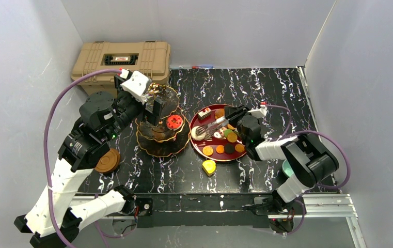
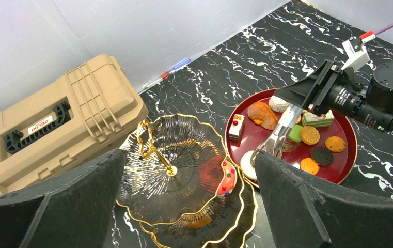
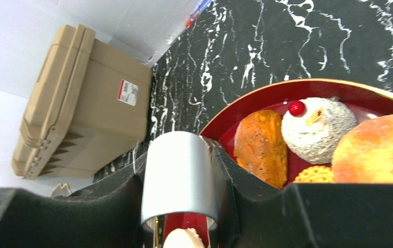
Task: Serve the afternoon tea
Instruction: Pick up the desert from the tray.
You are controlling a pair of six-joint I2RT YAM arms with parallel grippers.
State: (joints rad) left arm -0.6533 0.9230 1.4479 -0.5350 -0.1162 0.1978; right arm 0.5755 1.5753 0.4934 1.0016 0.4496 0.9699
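The dark three-tier stand with gold rims stands left of centre, with a red donut on a middle tier. My left gripper hovers over the stand's top tier, open and empty. A red tray of toy sweets lies right of the stand. My right gripper is shut on metal tongs. The tongs' tips are at a white round sweet at the tray's left edge. In the right wrist view the tongs sit between my fingers, with the white sweet below.
The big tan case stands at the back left against the wall. A brown saucer lies by the left arm. A yellow sweet lies on the table in front of the tray. A teal cup is partly hidden behind the right arm.
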